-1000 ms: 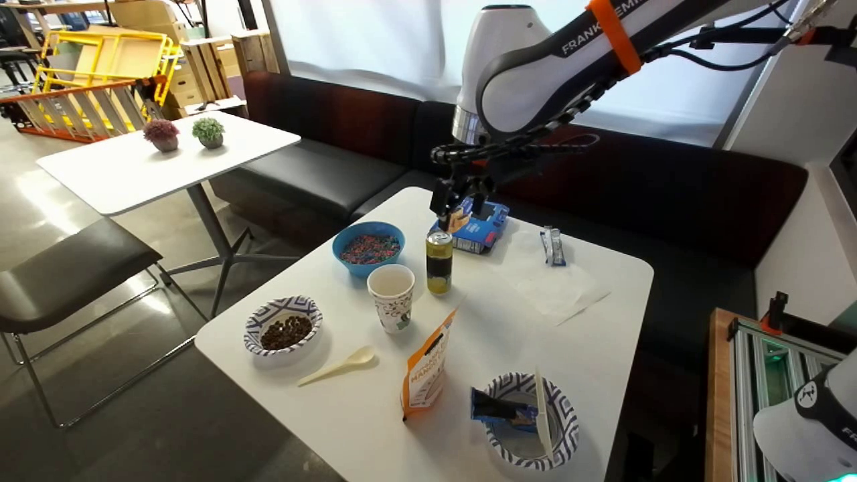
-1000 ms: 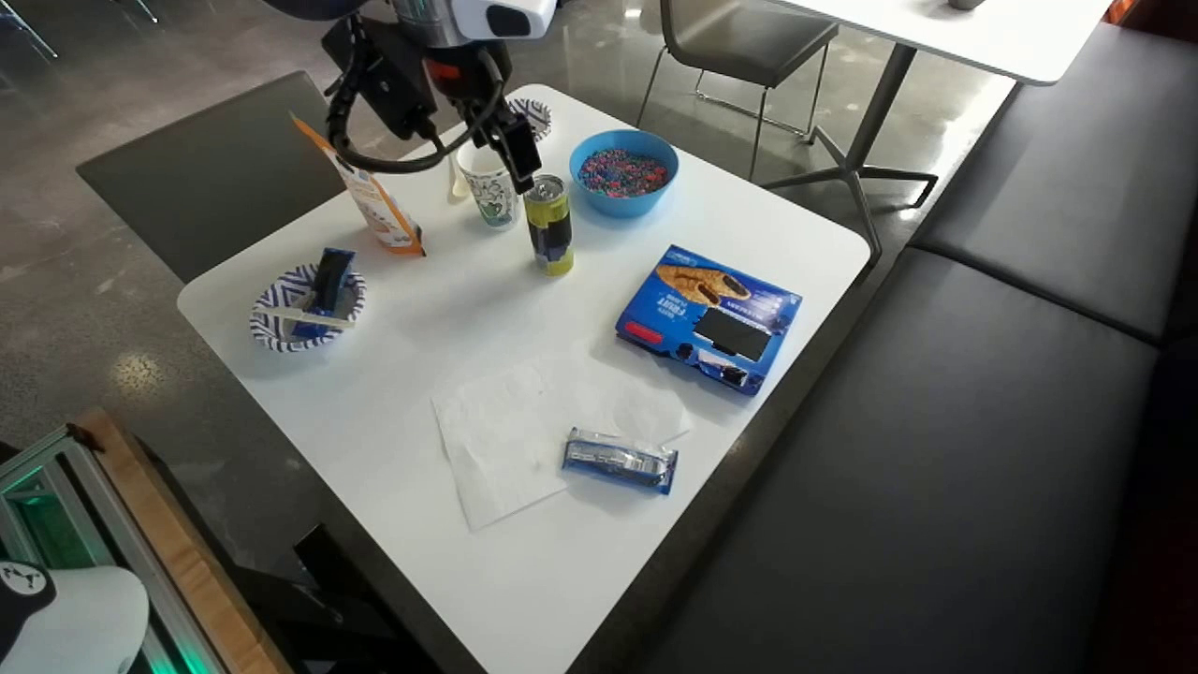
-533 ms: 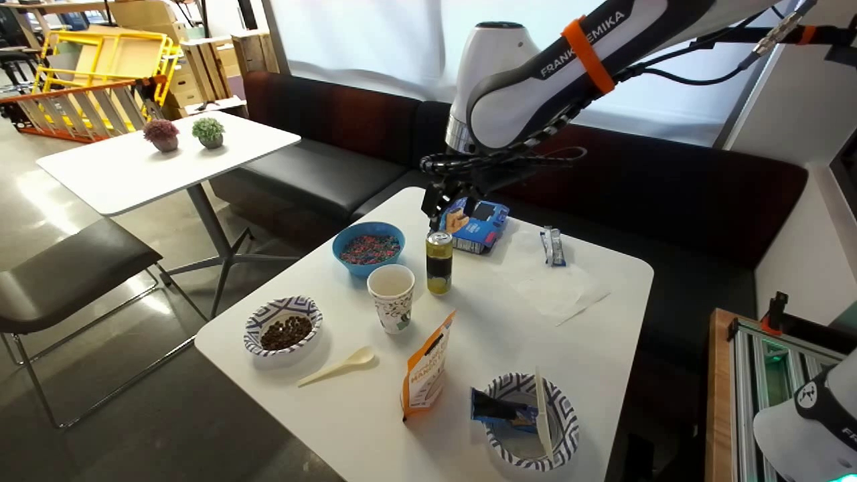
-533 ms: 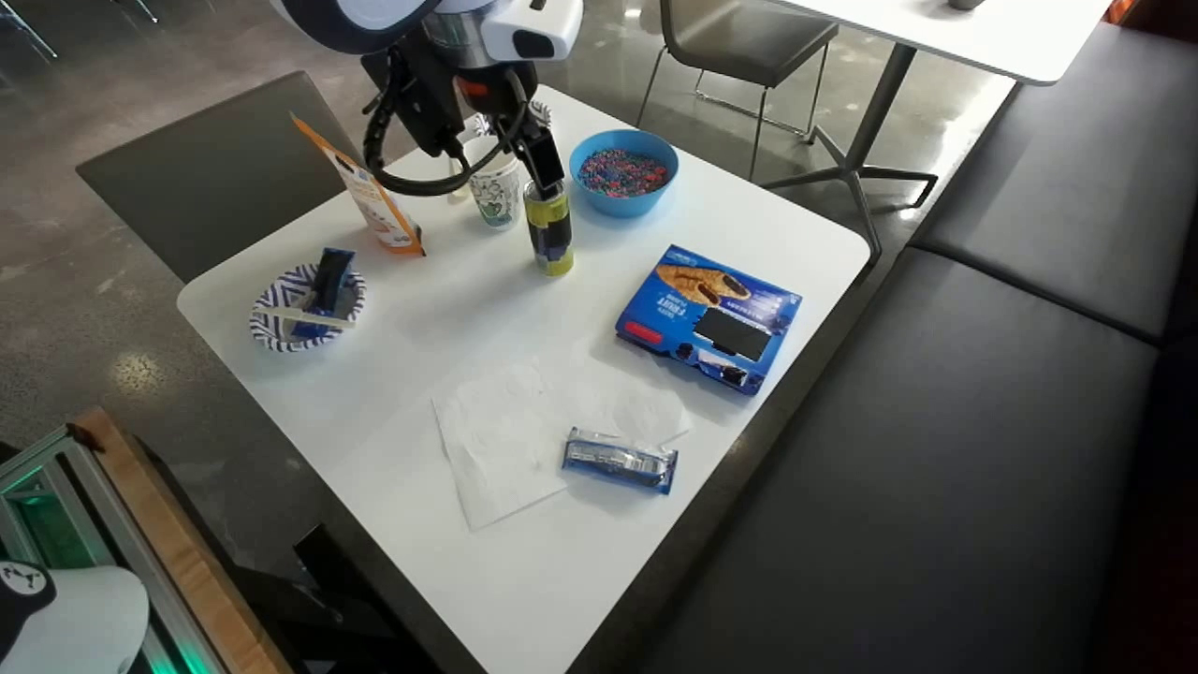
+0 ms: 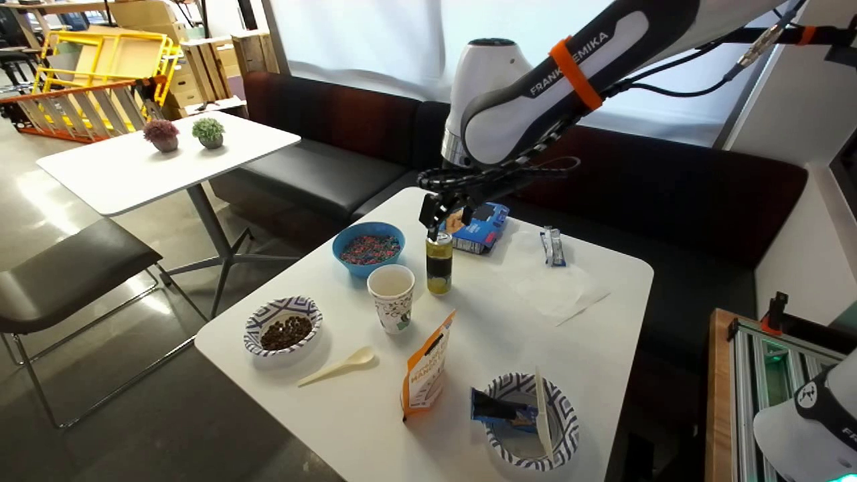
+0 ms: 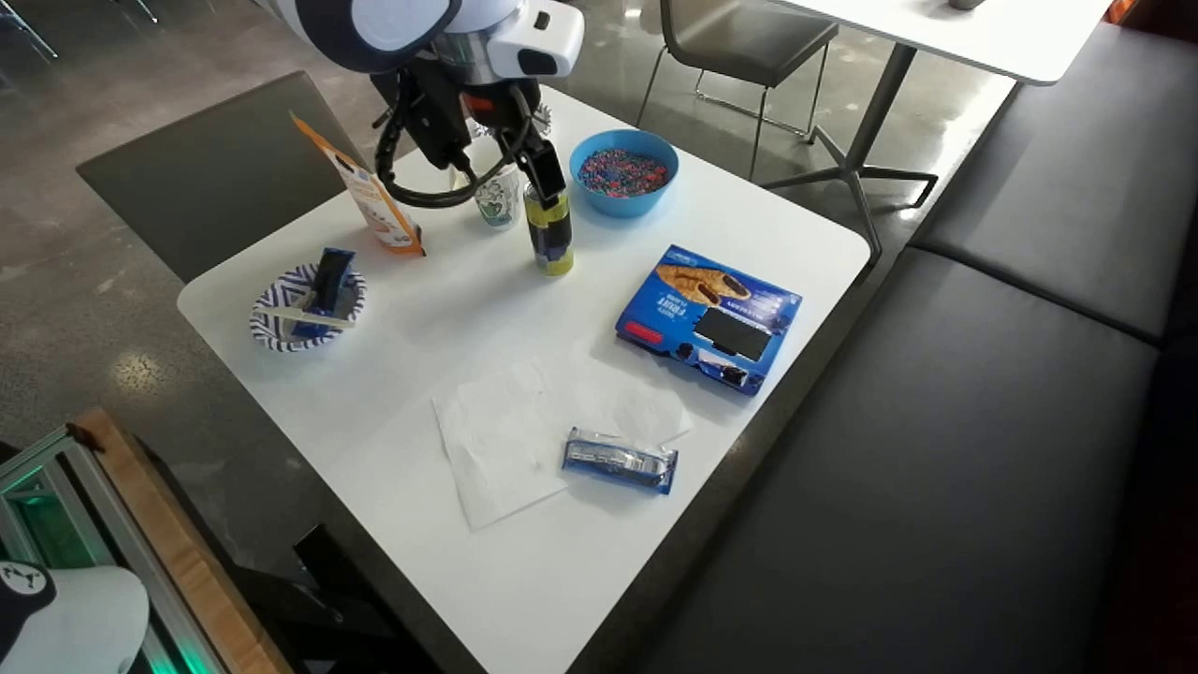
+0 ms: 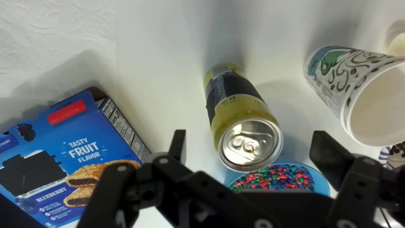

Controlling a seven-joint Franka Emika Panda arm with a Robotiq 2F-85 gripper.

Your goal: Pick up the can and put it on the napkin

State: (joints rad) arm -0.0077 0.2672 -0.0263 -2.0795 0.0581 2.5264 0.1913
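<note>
The can (image 5: 439, 268) stands upright on the white table, with a yellow-green top and bottom and a dark band. It also shows in an exterior view (image 6: 550, 236) and in the wrist view (image 7: 234, 98). The white, slightly crumpled napkin (image 6: 501, 440) lies flat on the table, hard to tell from the tabletop; part of it shows in the wrist view (image 7: 44, 34). My gripper (image 7: 250, 147) is open and empty. Its fingers stand apart on either side of the can's lid in the wrist view, not touching it. In an exterior view my gripper (image 5: 447, 224) is at the can's top.
A white paper cup (image 7: 373, 98) and a blue bowl (image 6: 624, 173) stand close to the can. A blue snack box (image 6: 709, 318) lies near the napkin. A wrapped bar (image 6: 620, 461) lies on the napkin's edge. An orange-white pouch (image 5: 428, 375) and patterned bowls (image 5: 529, 455) stand farther off.
My gripper has moved down and sideways to the can's top, its fingers now beside the lid. The can and other objects have not moved.
</note>
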